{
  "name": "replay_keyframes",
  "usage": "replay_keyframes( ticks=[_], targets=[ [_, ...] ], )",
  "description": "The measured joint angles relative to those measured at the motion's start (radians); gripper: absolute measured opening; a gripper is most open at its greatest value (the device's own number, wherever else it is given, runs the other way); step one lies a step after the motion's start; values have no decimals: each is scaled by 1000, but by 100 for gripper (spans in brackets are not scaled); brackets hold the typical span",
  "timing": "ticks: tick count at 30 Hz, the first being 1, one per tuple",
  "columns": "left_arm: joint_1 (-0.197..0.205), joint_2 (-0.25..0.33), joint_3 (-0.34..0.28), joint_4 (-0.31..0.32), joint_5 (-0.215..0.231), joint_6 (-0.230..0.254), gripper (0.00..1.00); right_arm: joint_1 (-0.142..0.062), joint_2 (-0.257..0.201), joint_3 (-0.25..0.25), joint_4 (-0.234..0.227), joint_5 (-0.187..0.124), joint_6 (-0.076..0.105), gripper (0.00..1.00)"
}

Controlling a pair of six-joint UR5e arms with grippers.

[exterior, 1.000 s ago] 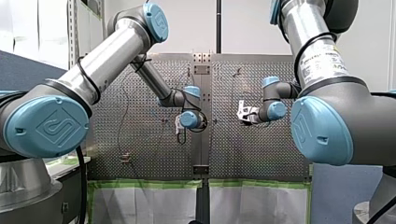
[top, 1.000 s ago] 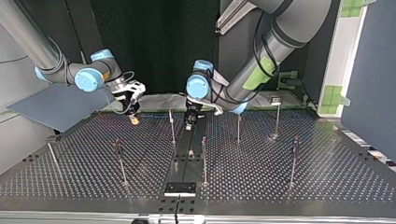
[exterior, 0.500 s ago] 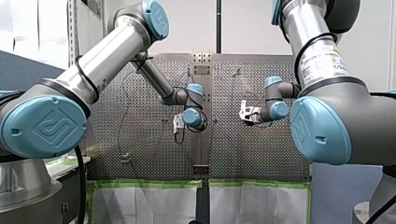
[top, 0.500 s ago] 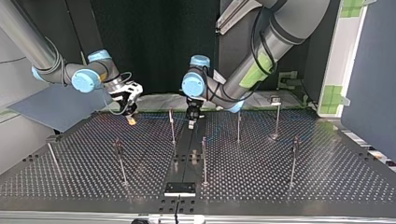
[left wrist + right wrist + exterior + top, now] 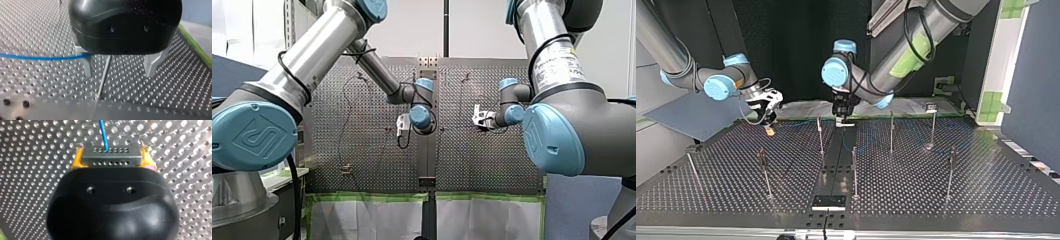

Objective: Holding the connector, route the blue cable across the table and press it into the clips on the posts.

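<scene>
Connector (image 5: 111, 157) sits clamped in right pincer (image 5: 112, 150); left pincer (image 5: 118, 73) gapes beside blue cable (image 5: 37, 58).

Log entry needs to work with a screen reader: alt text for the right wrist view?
My right gripper has its yellow-padded fingers shut on a grey connector with two rows of small holes. A blue cable leaves the connector's far side and runs ahead over the perforated table.

my left arm (image 5: 312, 57): silver tube, blue caps, black cable | my right arm (image 5: 572, 100): same, white label
</scene>
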Motion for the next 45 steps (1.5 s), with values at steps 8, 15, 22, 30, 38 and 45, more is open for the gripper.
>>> replay_keyframes(
  ticks=[8, 15, 22, 30, 38, 45],
  targets=[
    [-60, 16, -40, 40, -44, -46, 100, -1, -1, 0, 45, 1, -35, 0],
    [-121, 15, -10, 99, -77, -100, 100, -6, -2, 0, 52, 3, -39, 0],
    [-178, 6, 43, 106, -89, -121, 100, -20, -4, 0, 54, 2, -39, 0],
    [-257, -65, 121, 33, -109, -148, 100, -32, -16, 0, 57, -15, -38, 0],
    [-291, -127, 183, -14, -114, -179, 100, -32, -30, 1, 62, -34, -39, 0],
    [-289, -196, 252, -66, -132, -180, 100, -31, -31, 1, 62, -35, -36, 0]
  ],
)
